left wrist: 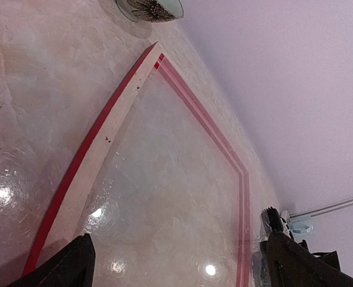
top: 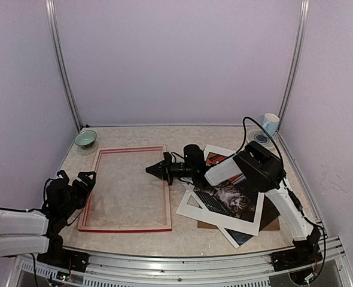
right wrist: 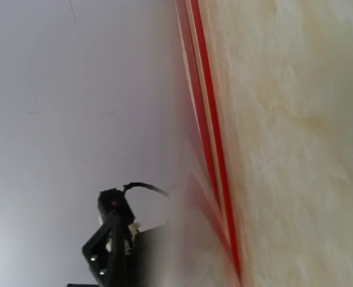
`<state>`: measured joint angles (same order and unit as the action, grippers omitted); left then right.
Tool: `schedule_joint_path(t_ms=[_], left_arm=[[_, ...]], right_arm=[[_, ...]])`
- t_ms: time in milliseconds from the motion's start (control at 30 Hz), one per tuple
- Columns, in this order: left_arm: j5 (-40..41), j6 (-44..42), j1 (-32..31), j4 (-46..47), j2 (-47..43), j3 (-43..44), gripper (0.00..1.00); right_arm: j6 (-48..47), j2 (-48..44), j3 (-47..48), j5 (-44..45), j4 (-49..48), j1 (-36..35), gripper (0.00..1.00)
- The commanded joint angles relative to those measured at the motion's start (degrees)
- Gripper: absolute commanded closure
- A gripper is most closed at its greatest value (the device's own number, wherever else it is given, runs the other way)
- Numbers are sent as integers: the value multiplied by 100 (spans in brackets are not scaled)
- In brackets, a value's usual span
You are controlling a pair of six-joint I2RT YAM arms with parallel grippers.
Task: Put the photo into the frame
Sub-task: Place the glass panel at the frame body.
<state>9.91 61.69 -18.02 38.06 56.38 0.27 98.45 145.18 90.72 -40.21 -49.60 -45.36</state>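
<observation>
Move the right gripper (top: 149,170) (pressed shut, empty, over the frame (top: 128,149)) to the photo (top: 227,197) lying right of it under the mat (top: 191,206); pinch a free corner; steady with the spread left gripper (top: 76,177)

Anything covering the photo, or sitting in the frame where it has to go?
Yes: the white mat lies on the photo, cat showing through its window, and the right arm crosses above the pile. The frame holds nothing visible; the shut right hand hangs at its right rail.
</observation>
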Motion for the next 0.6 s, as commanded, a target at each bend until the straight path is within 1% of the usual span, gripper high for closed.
schedule_joint_path(t_ms=[0,367,567], left_arm=[[37,-8,-36,188,69,-705,1],[28,-8,-52,197,84,-735,1],[54,10,-56,198,19,-762,1]], right_arm=[[611,141,-133,-39,-501,-104,99],[1041,50,-164,37,-990,-76,99],[773,-80,-182,56,-664,-49,99]])
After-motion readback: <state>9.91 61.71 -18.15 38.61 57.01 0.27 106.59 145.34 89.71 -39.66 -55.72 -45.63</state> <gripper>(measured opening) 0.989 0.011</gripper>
